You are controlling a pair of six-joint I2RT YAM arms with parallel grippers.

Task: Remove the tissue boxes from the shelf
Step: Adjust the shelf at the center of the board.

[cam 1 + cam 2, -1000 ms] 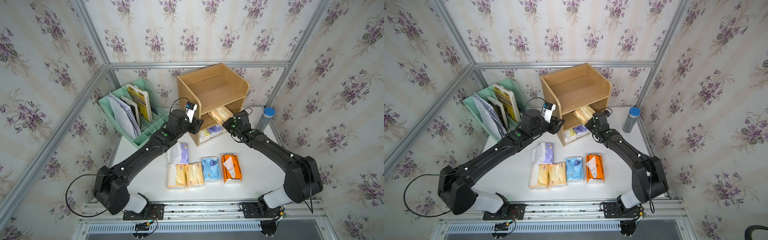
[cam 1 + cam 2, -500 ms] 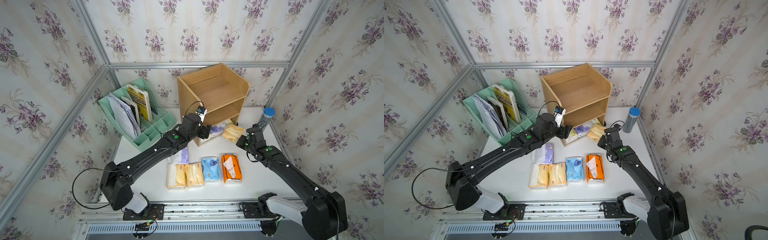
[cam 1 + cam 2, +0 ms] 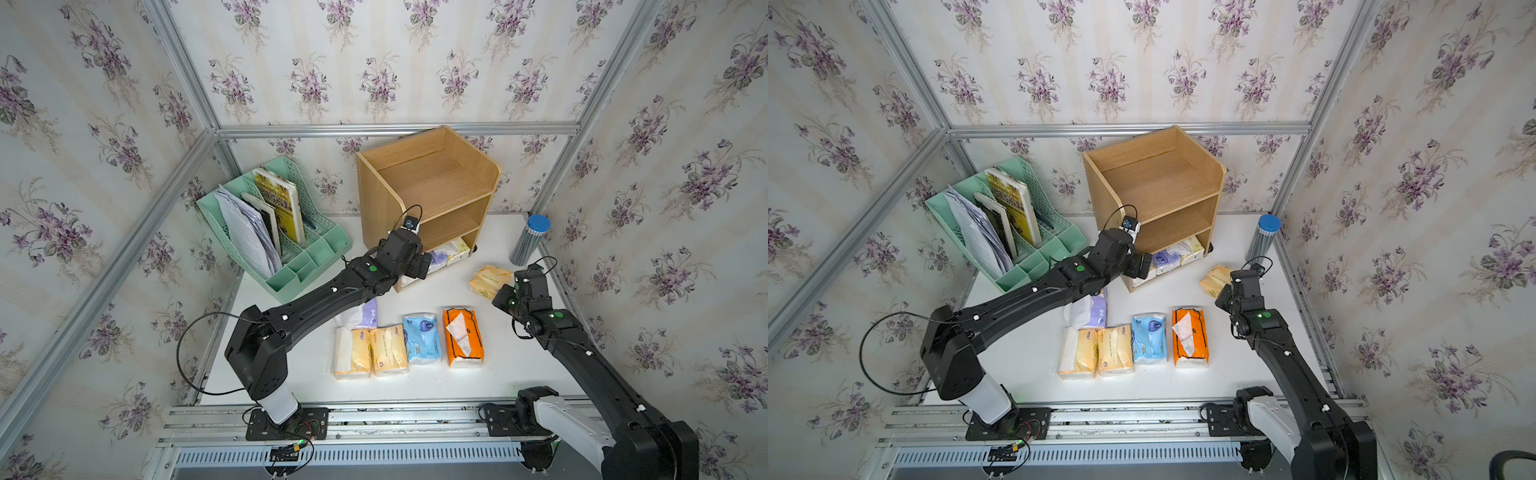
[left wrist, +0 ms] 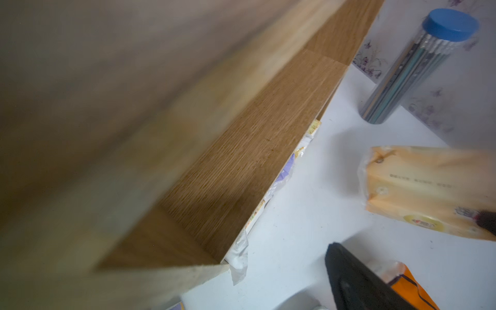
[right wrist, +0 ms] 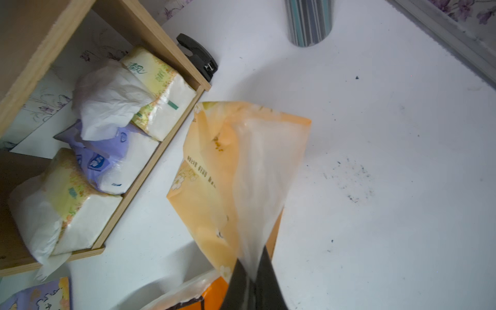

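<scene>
My right gripper (image 5: 251, 276) pinches only the loose film tail of the peach plastic-wrapped tissue pack (image 5: 214, 166), just beside the light-brown wooden shelf (image 3: 436, 183). I think that film could slip free and drop the pack. Three more soft packs (image 5: 107, 155) sit on the bottom tier by my left gripper (image 3: 419, 266), which is wide open.

Robot clears tissue stock: the left claw (image 3: 419, 266) sits at the front of the wooden shelf's (image 3: 432, 183) bottom tier, where a purple pack (image 3: 437, 258) and a pale yellow pack (image 3: 457, 254) lie just beyond it. The right claw (image 3: 500, 296), pinched tight, grips the edge of a peach tissue pack (image 3: 488, 279) apart from the shelf. Between the claws, nearer the arm bases, a pair of peach packs (image 3: 371, 351), a light blue pack (image 3: 422, 338) and an orange pack (image 3: 463, 343) line the white table (image 3: 523, 374), with a second purple pack (image 3: 369, 313) beneath the left arm. A blue-capped pencil tube (image 3: 530, 241) stands beyond the right claw; a mint file rack (image 3: 291, 266) is off the left claw's left.
</scene>
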